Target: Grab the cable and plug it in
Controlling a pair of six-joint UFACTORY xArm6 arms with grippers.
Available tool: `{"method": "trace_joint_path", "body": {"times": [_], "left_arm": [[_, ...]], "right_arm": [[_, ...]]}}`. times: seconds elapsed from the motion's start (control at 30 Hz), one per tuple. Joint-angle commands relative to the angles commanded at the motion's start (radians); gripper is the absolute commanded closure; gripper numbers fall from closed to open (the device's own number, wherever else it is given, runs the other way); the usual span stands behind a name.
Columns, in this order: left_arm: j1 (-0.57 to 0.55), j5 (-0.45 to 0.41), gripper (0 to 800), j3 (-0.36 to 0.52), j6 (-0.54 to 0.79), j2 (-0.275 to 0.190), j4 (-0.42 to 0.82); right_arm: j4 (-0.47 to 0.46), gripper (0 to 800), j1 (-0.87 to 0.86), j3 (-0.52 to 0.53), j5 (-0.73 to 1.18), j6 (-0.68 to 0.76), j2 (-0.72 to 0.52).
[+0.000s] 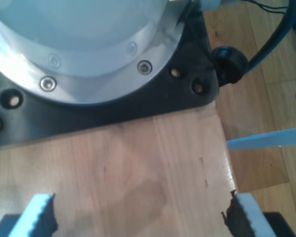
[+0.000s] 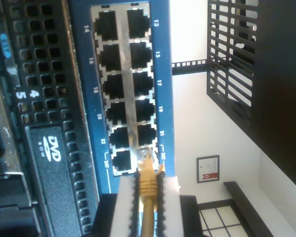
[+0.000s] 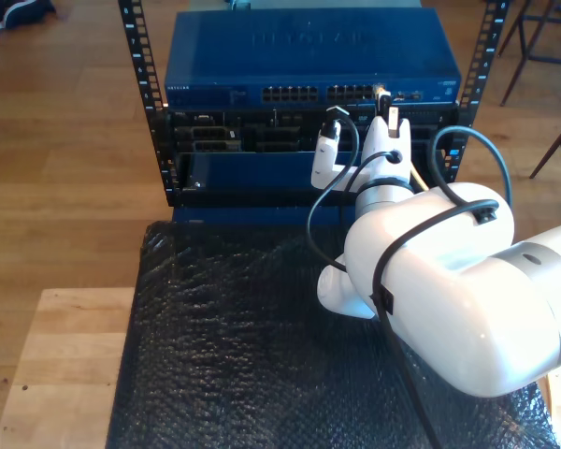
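My second end effector gripping cable, plug at switch port

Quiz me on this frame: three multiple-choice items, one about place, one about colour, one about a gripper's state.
1. Where is the cable's plug?
A. at the switch's port block, by ports 22 and 24
B. lying on the black mat
C. at the DVD drive

2. What colour is the switch's face?
A. red
B. blue
C. white

3. My second gripper is:
A. open, empty
B. shut on the cable
C. shut on a screwdriver

Answers: 1 A, the plug tip touches the lowest ports; 2 B, blue panel around the ports; 3 B, pads squeeze the yellow cable.
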Motion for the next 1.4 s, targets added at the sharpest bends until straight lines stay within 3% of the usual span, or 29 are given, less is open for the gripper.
{"method": "trace_joint_path", "body": {"times": [1.4], "left_arm": [[0.000,0.000,0,0.000,0.000,0.000,-0.002]], "right_arm": [[-0.020,800,-0.005,-0.032,0.025,0.000,0.011]]}}
